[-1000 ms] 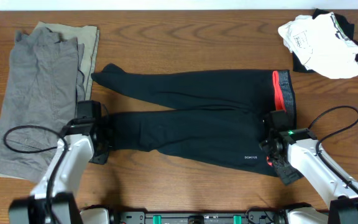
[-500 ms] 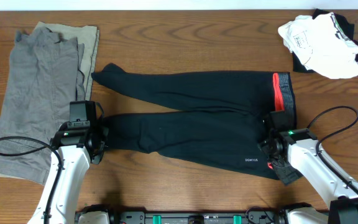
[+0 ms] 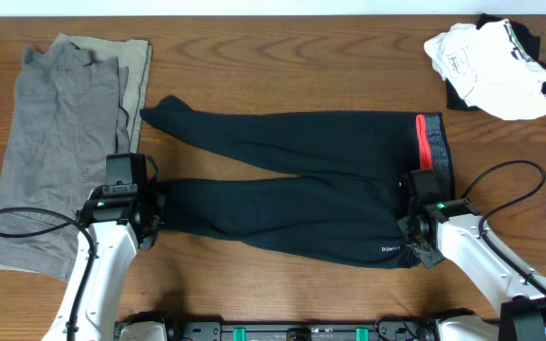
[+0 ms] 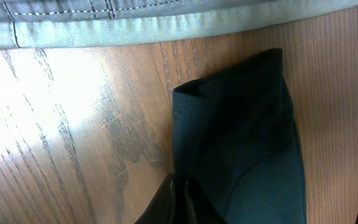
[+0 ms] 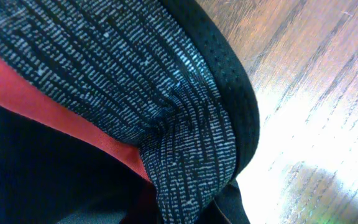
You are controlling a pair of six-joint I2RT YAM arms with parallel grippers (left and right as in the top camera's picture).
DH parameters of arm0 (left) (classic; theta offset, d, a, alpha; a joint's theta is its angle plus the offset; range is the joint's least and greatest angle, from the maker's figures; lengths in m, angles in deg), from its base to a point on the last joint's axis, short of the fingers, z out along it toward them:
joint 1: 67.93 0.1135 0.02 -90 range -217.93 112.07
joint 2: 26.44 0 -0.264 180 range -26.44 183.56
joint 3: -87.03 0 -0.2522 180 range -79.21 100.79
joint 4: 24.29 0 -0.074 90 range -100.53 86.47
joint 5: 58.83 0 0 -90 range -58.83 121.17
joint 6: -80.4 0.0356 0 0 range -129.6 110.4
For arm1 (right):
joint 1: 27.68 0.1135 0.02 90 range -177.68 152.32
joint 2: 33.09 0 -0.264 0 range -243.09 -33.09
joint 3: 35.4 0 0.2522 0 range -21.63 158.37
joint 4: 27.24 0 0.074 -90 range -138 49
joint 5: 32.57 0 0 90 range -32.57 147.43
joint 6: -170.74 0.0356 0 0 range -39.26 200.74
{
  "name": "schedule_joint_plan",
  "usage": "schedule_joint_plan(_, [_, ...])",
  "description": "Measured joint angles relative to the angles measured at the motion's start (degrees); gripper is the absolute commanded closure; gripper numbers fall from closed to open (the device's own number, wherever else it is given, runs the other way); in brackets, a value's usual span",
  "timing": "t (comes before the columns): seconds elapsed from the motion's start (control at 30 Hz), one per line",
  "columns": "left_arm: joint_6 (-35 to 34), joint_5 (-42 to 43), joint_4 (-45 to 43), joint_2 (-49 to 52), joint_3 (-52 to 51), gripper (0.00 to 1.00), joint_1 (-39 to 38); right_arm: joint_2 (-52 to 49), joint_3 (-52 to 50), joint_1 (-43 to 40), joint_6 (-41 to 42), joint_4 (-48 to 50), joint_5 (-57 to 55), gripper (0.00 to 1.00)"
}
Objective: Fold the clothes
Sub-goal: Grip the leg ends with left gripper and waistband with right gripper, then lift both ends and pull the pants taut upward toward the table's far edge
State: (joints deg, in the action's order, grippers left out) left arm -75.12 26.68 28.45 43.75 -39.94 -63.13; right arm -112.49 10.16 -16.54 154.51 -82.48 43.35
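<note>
leggings spread flat on worktop | left pincer pinching near-leg cuff; right pincer pinching bunched waistband | risk: stretchy fabric slips from a shallow hold during lift; uneven pull skews the fold

A tiny white logo is showing on the leggings, just beside the right pincer, toward the legs; its letters are coming out too small to read. A faint print on the white garment, well beyond that pincer, is blurring past reading too.
</note>
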Motion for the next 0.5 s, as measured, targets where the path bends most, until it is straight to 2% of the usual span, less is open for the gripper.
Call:
schedule_joint_plan(0.1, [0.1,0.0,-0.6,0.0,0.0,0.94,0.0,0.2,0.4,0.0,-1.4,-1.0,0.1,0.99])
schedule_joint_plan(0.27, [2.7,0.0,-0.5,-0.7,0.2,0.94,0.0,1.4,0.9,0.0,-3.0,-13.2,2.1,0.99])
schedule_joint_plan(0.37, [4.8,0.0,0.1,-3.0,0.9,0.94,0.0,5.3,2.8,-0.5,-4.4,-19.4,3.1,0.99])
schedule_joint_plan(0.5, [7.1,0.0,0.9,-8.3,1.8,0.94,0.0,12.7,6.9,-1.0,-8.9,-22.3,4.1,0.99])
